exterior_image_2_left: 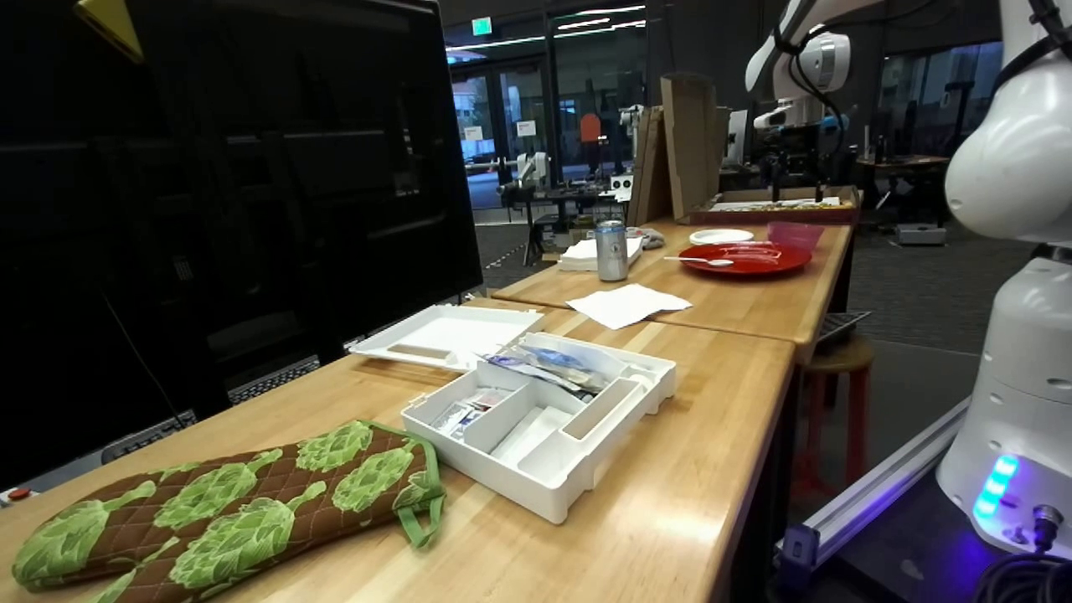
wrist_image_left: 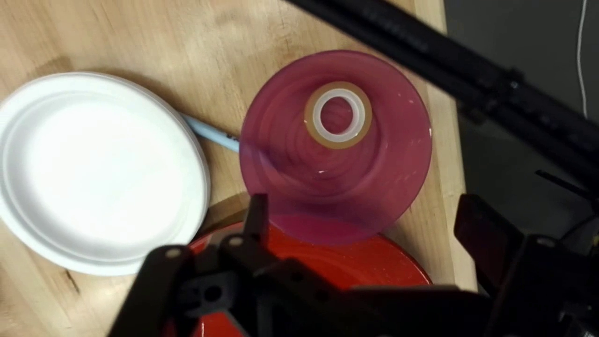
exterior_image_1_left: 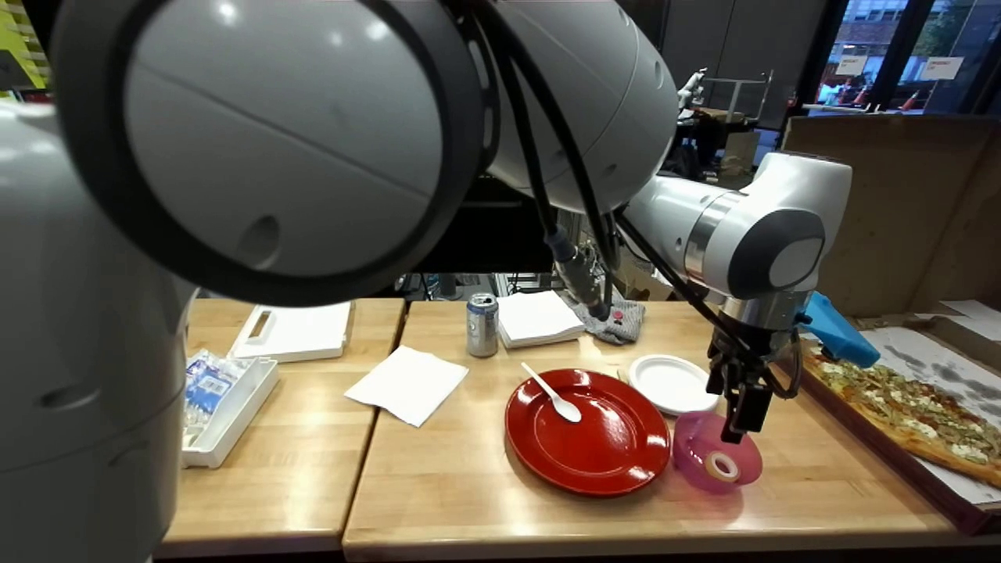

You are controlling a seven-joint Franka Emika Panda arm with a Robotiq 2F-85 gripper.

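Note:
My gripper (wrist_image_left: 365, 206) is open and holds nothing. In an exterior view the gripper (exterior_image_1_left: 739, 418) points down just above a translucent pink bowl (exterior_image_1_left: 692, 461). The bowl (wrist_image_left: 402, 154) lies ahead of the fingertips in the wrist view. A tan and white tape roll (wrist_image_left: 338, 139) is inside it. A glossy red plate (exterior_image_1_left: 602, 446) is beside the bowl, whose rim overlaps its edge in the wrist view. A white plastic spoon (exterior_image_1_left: 559, 400) rests on the plate. White paper plates (wrist_image_left: 103, 173) lie nearby. A light blue pen-like stick (wrist_image_left: 213, 135) lies between them and the bowl, partly hidden.
An open pizza box (exterior_image_1_left: 868, 461) with pizza stands beside the gripper. A silver can (exterior_image_1_left: 482, 328), a napkin stack (exterior_image_1_left: 539, 319), a grey cloth (exterior_image_1_left: 622, 322) and a loose napkin (exterior_image_1_left: 407, 385) are on the table. An open white case (exterior_image_2_left: 553, 469) and an oven mitt (exterior_image_2_left: 251, 502) lie farther off.

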